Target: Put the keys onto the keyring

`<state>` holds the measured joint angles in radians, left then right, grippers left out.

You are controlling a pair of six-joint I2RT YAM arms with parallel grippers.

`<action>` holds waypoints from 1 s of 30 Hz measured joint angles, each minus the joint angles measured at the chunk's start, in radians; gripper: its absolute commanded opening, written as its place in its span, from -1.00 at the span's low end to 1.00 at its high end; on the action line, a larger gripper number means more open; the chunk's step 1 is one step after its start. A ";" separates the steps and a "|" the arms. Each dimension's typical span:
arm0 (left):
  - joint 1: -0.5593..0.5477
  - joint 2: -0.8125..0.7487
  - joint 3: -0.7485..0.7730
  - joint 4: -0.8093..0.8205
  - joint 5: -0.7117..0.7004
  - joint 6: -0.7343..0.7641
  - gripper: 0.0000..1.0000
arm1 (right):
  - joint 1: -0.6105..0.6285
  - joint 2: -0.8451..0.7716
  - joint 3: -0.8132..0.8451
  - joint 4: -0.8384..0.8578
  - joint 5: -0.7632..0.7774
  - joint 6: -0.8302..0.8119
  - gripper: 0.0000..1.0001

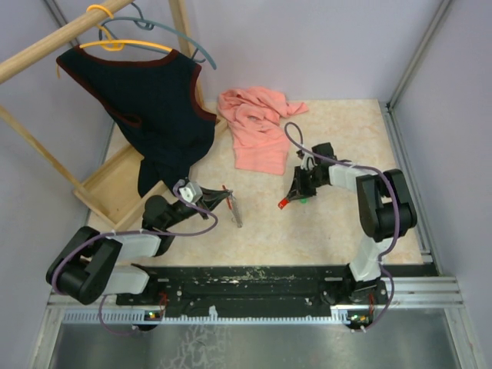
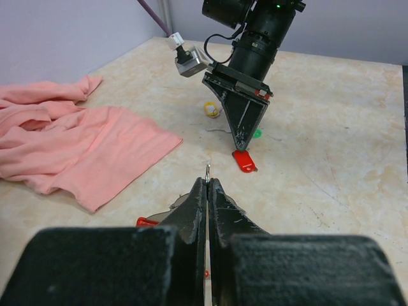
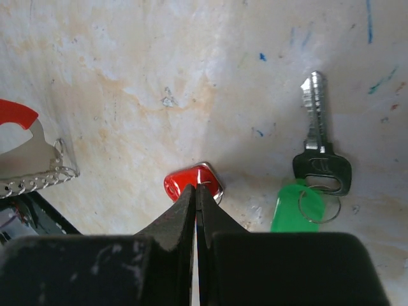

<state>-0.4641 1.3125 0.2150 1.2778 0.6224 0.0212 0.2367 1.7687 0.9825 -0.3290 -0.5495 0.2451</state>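
Left end effector (image 2: pixel 208 186) pinching keyring (image 2: pixel 208 168), right end effector (image 3: pixel 196 190) — red key (image 3: pixel 183 182)

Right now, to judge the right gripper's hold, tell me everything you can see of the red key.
The red key shows only its head: small, rounded, glossy red plastic with a silvery rim on one side; the blade is hidden. The shut right gripper appears to pinch it, the head poking past the fingertips, low over the beige table; whether it touches the table is unclear. It is apart from the green tag beside it.
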 measured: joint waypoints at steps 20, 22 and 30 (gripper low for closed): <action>0.000 0.000 0.000 0.001 0.002 -0.008 -1.00 | -0.005 -0.156 -0.079 0.032 0.114 -0.008 -0.28; 0.000 0.000 0.000 0.001 0.002 -0.010 -1.00 | 0.053 -0.199 -0.074 0.010 0.200 -0.038 -0.21; 0.000 0.000 0.000 0.002 0.001 -0.010 -1.00 | 0.277 -0.206 -0.038 -0.093 0.514 -0.174 -0.27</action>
<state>-0.4641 1.3128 0.2150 1.2793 0.6235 0.0109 0.5140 1.5623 0.9443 -0.4221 -0.0357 0.0711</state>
